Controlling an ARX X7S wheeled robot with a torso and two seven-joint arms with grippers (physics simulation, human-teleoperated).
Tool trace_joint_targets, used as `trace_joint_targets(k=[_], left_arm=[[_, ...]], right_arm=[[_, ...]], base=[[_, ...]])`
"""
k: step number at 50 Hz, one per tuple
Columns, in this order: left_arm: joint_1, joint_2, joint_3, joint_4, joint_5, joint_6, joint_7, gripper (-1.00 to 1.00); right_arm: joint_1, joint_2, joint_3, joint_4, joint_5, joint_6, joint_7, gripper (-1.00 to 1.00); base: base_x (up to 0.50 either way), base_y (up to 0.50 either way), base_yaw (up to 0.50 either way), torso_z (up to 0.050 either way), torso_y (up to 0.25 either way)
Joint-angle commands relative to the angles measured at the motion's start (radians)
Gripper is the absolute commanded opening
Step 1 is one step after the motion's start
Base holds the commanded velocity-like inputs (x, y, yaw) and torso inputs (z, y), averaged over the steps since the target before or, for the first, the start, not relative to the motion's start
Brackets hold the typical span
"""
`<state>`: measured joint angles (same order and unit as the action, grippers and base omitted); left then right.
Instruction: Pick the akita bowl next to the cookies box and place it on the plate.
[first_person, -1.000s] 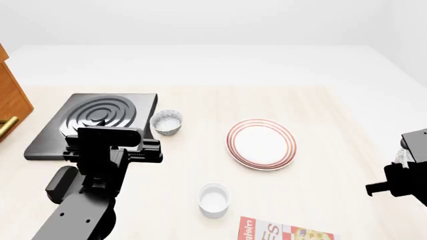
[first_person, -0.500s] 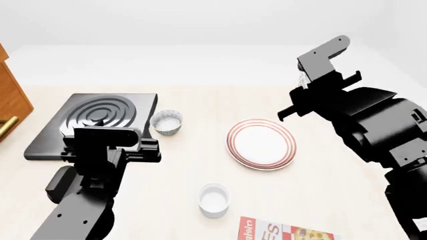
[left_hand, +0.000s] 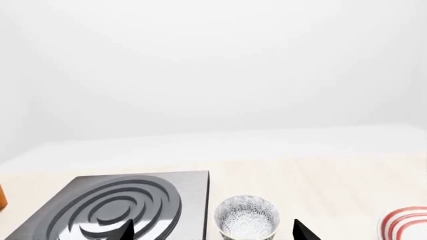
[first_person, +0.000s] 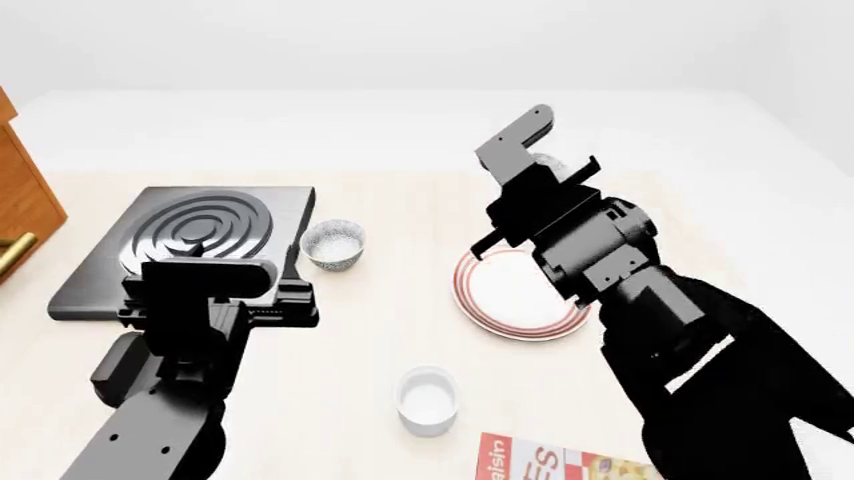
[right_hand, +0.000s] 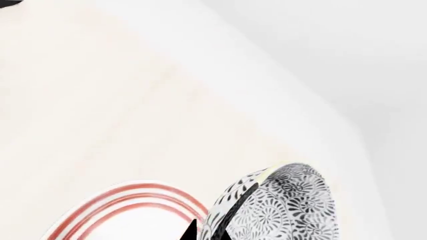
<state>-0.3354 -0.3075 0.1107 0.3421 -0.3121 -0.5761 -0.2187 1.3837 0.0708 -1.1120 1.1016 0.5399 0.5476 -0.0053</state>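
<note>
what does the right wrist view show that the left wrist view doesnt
Only the right wrist view shows the akita bowl held tilted in the right pincer, above and beside the plate's rim.

Only the left wrist view shows the ringed black burner plate, the second speckled bowl standing upright beside it, and the left pincer, open and empty.

Both show part of the red-ringed plate and the pale wooden table.
</note>
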Motion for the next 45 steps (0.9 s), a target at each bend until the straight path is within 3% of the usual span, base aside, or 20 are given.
trace_joint_targets(k=[1,11,29,37,45], left_arm=[[0.020,-0.003,-0.006,0.030,-0.010,-0.006,-0.011,1.00],[0.024,0.000,-0.003,0.041,-0.026,-0.007,-0.006,1.00],[0.027,-0.011,-0.003,0.031,-0.028,0.014,-0.002,1.00],[0.028,-0.017,0.001,0.035,-0.033,0.020,0.004,1.00],[0.033,-0.020,0.000,0.040,-0.039,0.023,0.005,1.00]], right_arm=[[-0.013,-0.071,-0.229,0.150,0.211,-0.110,0.069,-1.00],[-0.054,-0.071,-0.334,0.133,0.308,-0.125,0.142,-1.00],[-0.061,-0.071,-0.353,0.127,0.324,-0.118,0.139,-1.00],[-0.068,-0.071,-0.359,0.118,0.315,-0.094,0.139,-1.00],[-0.076,-0.071,-0.359,0.115,0.296,-0.072,0.127,-1.00]], base=[[0.00,0.00,0.00,0.000,0.000],[0.00,0.00,0.00,0.000,0.000],[0.00,0.00,0.00,0.000,0.001],[0.00,0.00,0.00,0.000,-0.236],[0.00,0.00,0.00,0.000,0.000]])
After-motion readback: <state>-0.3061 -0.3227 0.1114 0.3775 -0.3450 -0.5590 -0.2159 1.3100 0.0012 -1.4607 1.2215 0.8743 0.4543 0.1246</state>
